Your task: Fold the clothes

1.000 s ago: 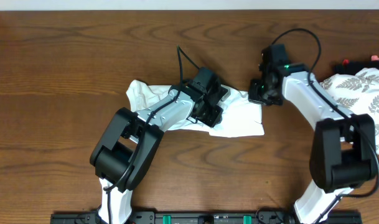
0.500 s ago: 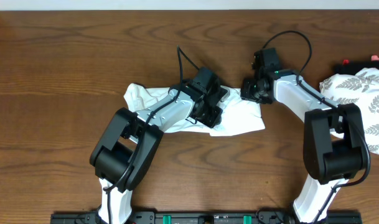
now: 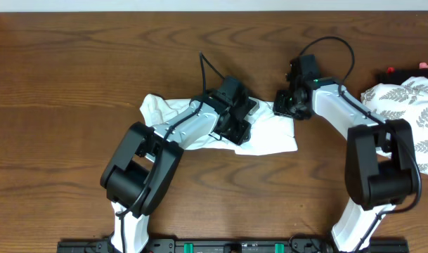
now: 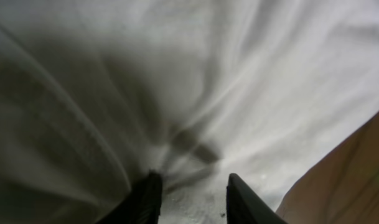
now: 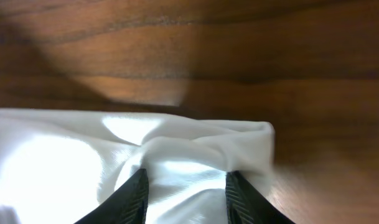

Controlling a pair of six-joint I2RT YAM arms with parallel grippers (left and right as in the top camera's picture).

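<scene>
Straddling T-shirt [image 5: 177,162] folds, both jaws gape in wrist views; overhead hides this.

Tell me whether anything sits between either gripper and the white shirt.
Nothing visible does. The left gripper is down on the T-shirt, and the right gripper straddles a fold at the shirt's edge, cloth between its fingers. Only bare table surrounds the shirt.

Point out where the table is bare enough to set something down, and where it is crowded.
Bare wood table runs along the far edge and left of the T-shirt, plus a strip nearer than it between the arm bases. The middle is crowded: left end effector and right end effector both on the shirt. A fern-print cloth fills the right edge.
</scene>
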